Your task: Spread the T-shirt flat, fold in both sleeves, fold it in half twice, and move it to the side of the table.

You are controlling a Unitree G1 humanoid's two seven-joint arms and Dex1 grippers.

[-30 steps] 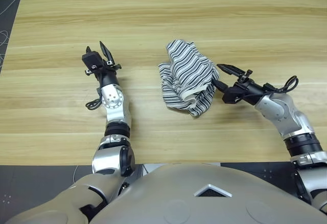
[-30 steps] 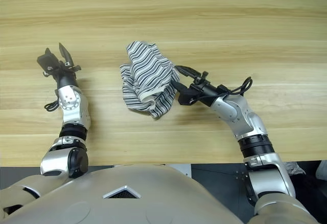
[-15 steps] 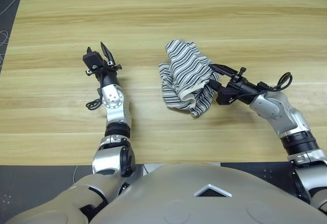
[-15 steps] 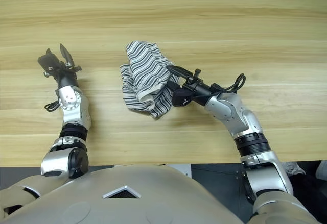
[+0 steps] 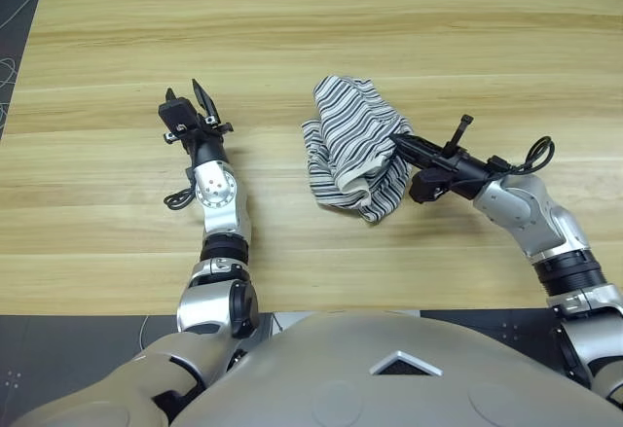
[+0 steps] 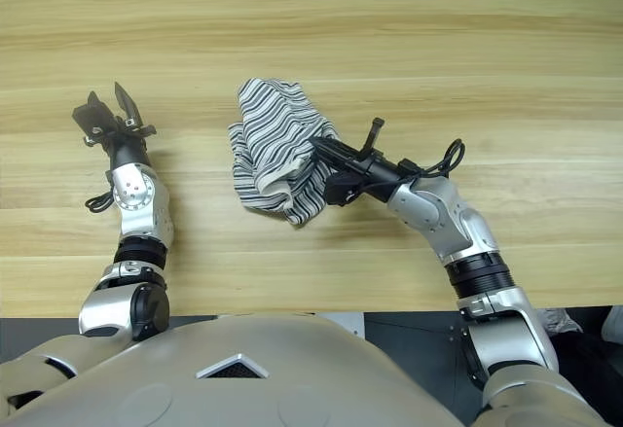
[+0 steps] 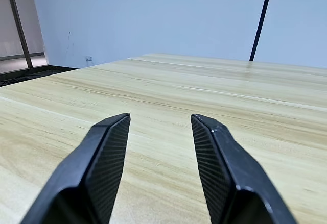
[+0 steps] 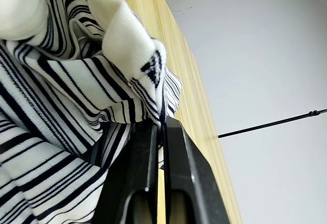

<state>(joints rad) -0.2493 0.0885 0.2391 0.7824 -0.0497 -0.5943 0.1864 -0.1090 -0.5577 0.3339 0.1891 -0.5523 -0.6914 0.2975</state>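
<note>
A black-and-white striped T-shirt [image 5: 352,150] lies crumpled in a heap at the middle of the wooden table [image 5: 311,28]. My right gripper [image 5: 397,140] is at the heap's right edge, shut on a fold of the striped cloth. In the right wrist view the two fingers [image 8: 176,147] press together with a thin edge of the T-shirt [image 8: 61,81] caught between them. My left gripper [image 5: 190,101] stands open over bare wood well to the left of the shirt. Between its two black fingers [image 7: 110,157] there is only table.
Bare tabletop stretches wide on the far side and to both sides of the shirt. The table's left edge meets dark floor [image 5: 15,18] at the far left. The front edge [image 5: 97,310] runs close to me.
My right gripper has moved left into the shirt's right edge and gone from open to shut on the cloth. The left arm has stayed still.
</note>
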